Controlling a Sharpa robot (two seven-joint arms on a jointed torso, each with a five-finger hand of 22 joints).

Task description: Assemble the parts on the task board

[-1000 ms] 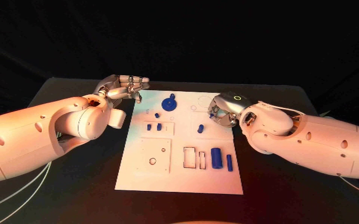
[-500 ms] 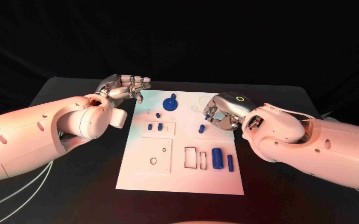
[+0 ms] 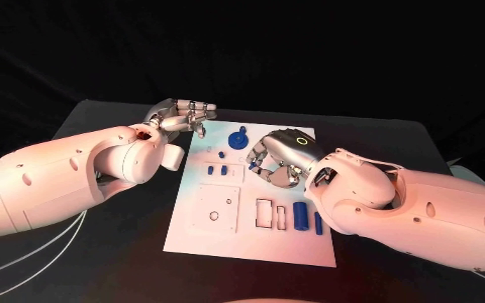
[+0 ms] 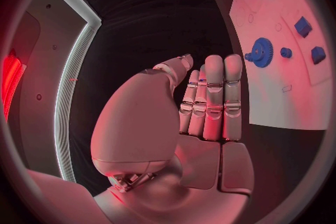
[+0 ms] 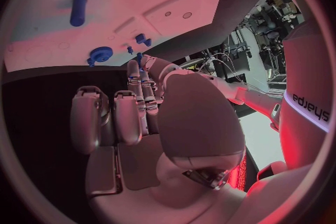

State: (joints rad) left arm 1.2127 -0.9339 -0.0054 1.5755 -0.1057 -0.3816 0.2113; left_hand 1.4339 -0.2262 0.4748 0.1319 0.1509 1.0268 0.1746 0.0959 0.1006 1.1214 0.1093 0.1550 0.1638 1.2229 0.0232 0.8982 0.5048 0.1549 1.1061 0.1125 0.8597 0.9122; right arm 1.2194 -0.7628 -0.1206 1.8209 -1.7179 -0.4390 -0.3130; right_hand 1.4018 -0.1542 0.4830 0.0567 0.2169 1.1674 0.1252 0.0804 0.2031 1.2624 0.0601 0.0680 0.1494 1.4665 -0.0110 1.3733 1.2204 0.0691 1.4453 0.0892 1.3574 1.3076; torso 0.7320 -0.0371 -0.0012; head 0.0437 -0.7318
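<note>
The task board (image 3: pixel 217 222) is lying in the middle of the black tabletop (image 3: pixel 111 117); the blue parts are sitting on it: a gear-like disc (image 3: pixel 238 139) near the far edge, two small blocks (image 3: pixel 216 170) in a shallow recess, and a thick cylinder (image 3: pixel 300 214) with a thin pin (image 3: pixel 317 223) just beside it nearer the robot.

The right hand (image 3: pixel 278 157) is hovering over the board's middle with its fingers curling downward; the right wrist view shows its fingers partly folded, yet whether they are pinching a small part I cannot tell, since the fingertips are hidden. The left hand (image 3: pixel 185 116) is waiting at the board's far left corner; the left wrist view shows its fingers (image 4: pixel 213 98) lying straight and side by side, holding nothing and touching nothing.

Judging from this, the step in hand is probably a pick-up or seating of a small part beneath the right hand. Doing it well is calling for a slow, vertical approach; for keeping the fingertips clear of the neighbouring blocks; and for the left hand pressing the board's edge if the plate is starting to slide.
</note>
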